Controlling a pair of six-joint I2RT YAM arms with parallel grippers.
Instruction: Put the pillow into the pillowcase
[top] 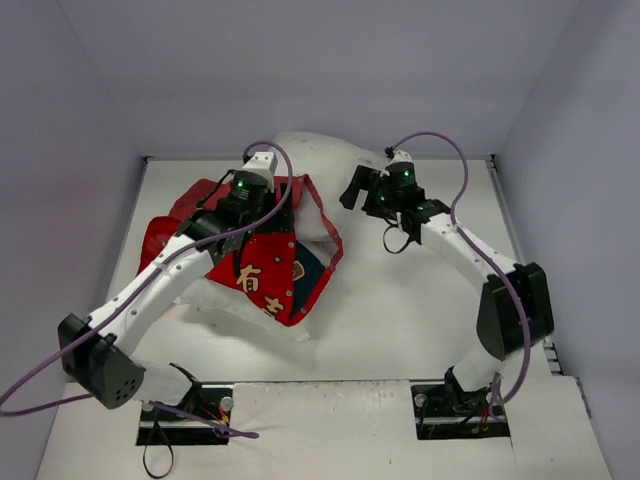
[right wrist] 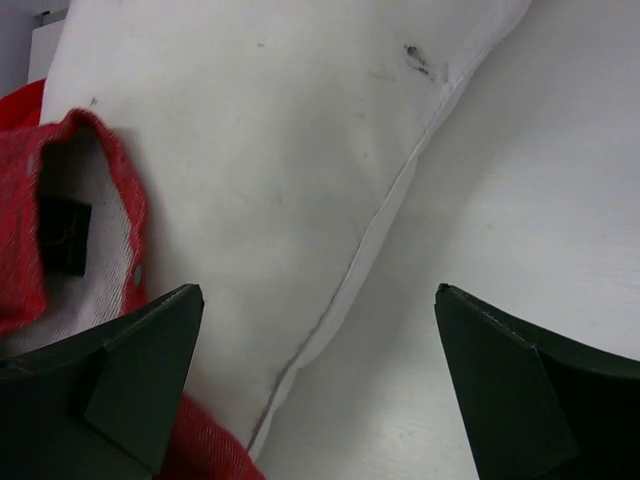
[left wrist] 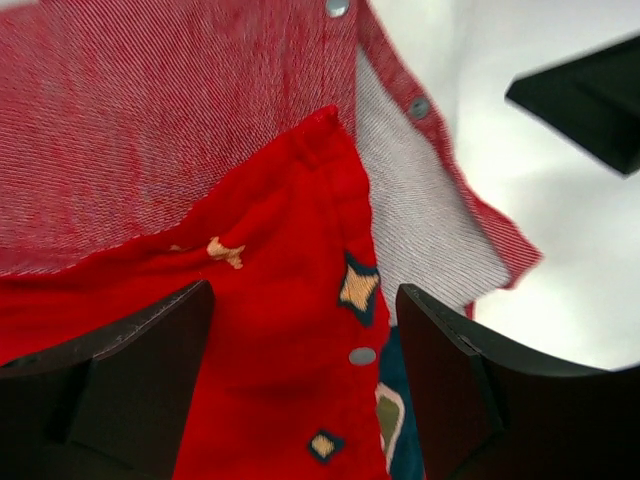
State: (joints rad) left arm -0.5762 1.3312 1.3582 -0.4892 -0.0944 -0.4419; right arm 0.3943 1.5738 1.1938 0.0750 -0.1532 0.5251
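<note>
The red pillowcase (top: 265,270) lies crumpled left of centre, partly over the white pillow (top: 320,160), whose far corner sticks out behind it. My left gripper (top: 243,200) hovers over the case's far edge. In the left wrist view it (left wrist: 305,335) is open, with printed red fabric (left wrist: 280,330) and a row of snap buttons below the jaws and nothing gripped. My right gripper (top: 365,190) is beside the pillow's right edge. In its own view it (right wrist: 320,340) is wide open above the pillow's seam (right wrist: 280,150), with the case's red hem (right wrist: 60,200) at the left.
The white table (top: 420,310) is enclosed by pale walls on the left, back and right. A purple cable (top: 455,170) loops off each arm. In the left wrist view the right gripper's dark finger (left wrist: 590,100) shows at the upper right.
</note>
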